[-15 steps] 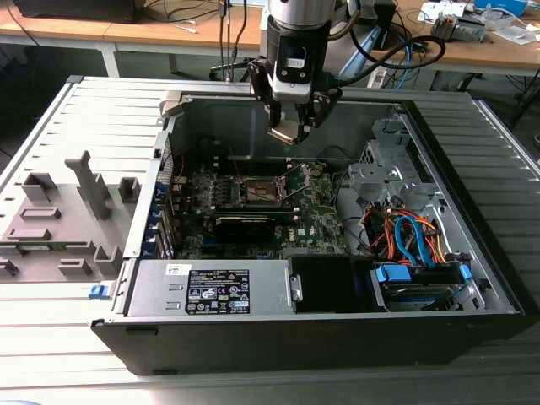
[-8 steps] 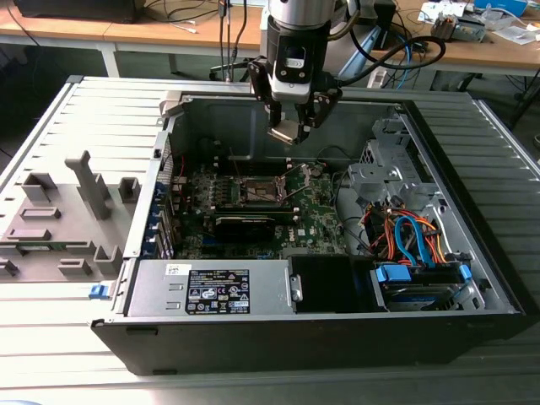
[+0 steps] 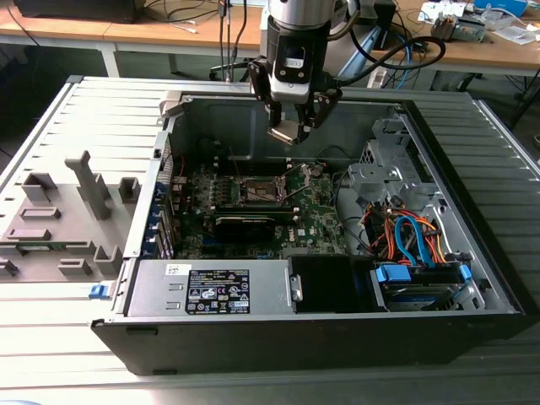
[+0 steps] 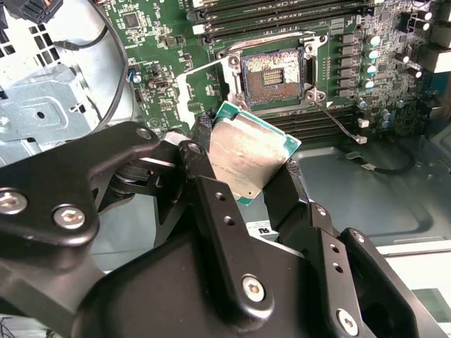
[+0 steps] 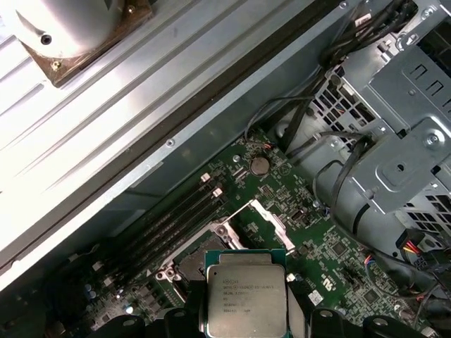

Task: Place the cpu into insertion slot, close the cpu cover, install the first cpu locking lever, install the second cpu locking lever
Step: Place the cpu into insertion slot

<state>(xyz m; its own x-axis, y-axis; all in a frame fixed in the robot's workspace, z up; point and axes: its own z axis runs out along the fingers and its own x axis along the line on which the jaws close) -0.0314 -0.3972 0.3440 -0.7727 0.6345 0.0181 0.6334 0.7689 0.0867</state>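
Exterior view: gripper [image 3: 291,128] hangs over the open computer case [image 3: 295,342]. The chip [image 3: 285,132] is pinched at its tips, above and apart from the socket [image 3: 257,190] on the green board [image 3: 316,211].

Second wrist view: fingers [image 4: 211,190] are clamped on opposite edges of the chip, which sits askew between them. The socket is bare, contacts exposed, nothing in it.

First wrist view: the chip's metal top faces the camera and the socket is partly hidden behind it. The cover [image 5: 271,222] looks swung up, not sure.

Risk: an askew chip could land corner-first, bending contacts or resting on the rim. The thin edge grip could slip and drop the chip on the board.
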